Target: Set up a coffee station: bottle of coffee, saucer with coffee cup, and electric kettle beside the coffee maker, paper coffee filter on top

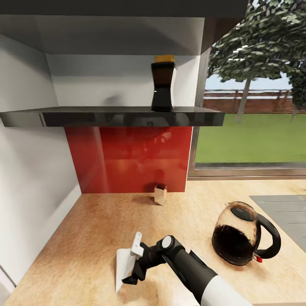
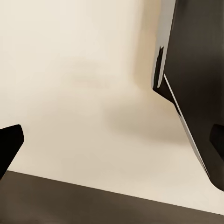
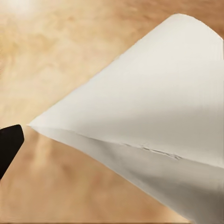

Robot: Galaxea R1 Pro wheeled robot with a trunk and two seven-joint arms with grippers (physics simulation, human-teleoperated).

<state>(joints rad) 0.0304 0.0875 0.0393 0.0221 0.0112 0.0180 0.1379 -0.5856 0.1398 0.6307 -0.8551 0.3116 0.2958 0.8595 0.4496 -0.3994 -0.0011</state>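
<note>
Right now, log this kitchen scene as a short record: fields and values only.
held item: none; white cone-shaped paper filter on the counter, between the open jaws of the right pincer
shelf: dark glossy shelf carrying a dark coffee bottle with yellow lid
counter: light wood countertop
on counter: round glass kettle with black handle, dark liquid inside; small pale box near the red backsplash
left pincer: state unclear

1. Open wooden countertop [image 1: 97,229] lies ahead of my right gripper [image 1: 129,263], bounded by the white wall [image 1: 29,170] at left.
2. A small pale box [image 1: 160,194] stands near the red backsplash [image 1: 127,157].
3. The glass coffee pot [image 1: 240,233] blocks the right; the dark shelf [image 1: 114,115] overhangs above.
</note>
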